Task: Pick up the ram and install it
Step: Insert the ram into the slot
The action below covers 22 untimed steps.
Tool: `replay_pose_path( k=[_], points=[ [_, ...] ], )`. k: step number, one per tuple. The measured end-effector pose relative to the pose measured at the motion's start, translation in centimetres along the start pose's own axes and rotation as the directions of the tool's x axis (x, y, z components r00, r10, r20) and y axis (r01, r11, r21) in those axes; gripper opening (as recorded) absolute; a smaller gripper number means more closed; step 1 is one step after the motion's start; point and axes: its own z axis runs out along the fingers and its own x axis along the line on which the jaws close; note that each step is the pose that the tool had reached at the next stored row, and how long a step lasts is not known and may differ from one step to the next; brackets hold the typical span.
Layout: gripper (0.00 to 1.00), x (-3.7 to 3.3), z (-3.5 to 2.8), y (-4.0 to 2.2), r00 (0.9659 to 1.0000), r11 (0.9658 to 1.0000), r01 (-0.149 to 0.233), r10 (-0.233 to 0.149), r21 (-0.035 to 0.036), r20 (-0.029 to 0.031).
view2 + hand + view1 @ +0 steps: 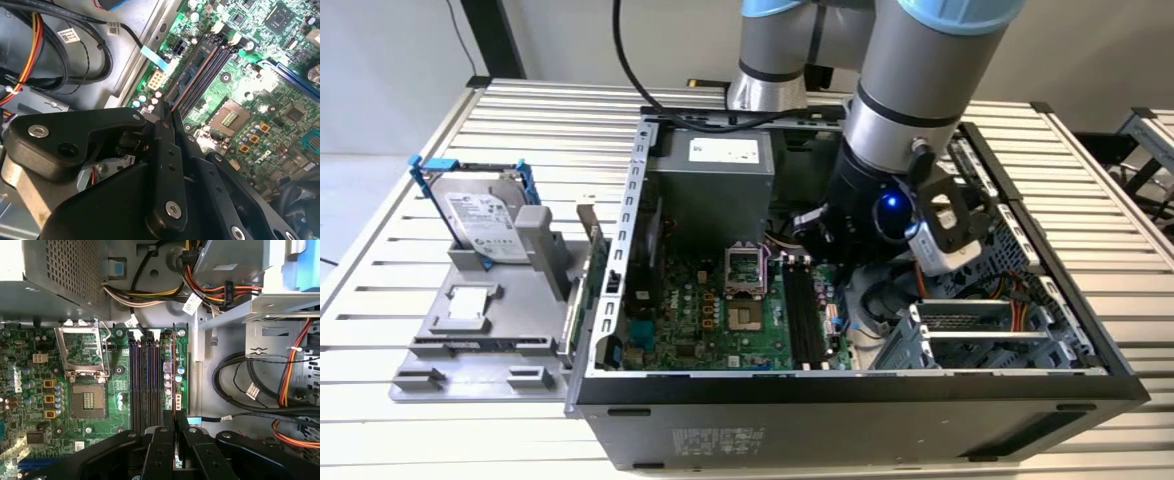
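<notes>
Fingers of the gripper were clenched on the ram, its long axis running straight ahead, parallel to the memory slots.

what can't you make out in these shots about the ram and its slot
- Whether the ram is fully seated: the first wrist view sees it edge-on, the second at a slant, and the gripper, shut on it, covers its near end.
- Exterior view: the arm's wrist hides the gripper tips and the ram.
- Slot latches: too small in either wrist view to tell open from closed.
</notes>
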Motion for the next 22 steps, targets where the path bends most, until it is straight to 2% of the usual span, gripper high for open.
replay_pose_path(
  k=[6,11,16,22],
  points=[
    [0.0,0.08,1.08,-0.02,1.0,1.0,0.0,0.0,0.0001,0.0],
    [0.0,0.26,1.98,-0.39,1.0,1.0,0.0,0.0,0.0003,-0.0001],
    [0.0,1.11,2.68,-0.56,1.0,1.0,-0.002,0.002,-0.0001,-0.0001],
    [0.0,1.13,3.71,-0.57,1.0,1.0,-0.003,0.003,-0.0001,0.0]
  ],
)
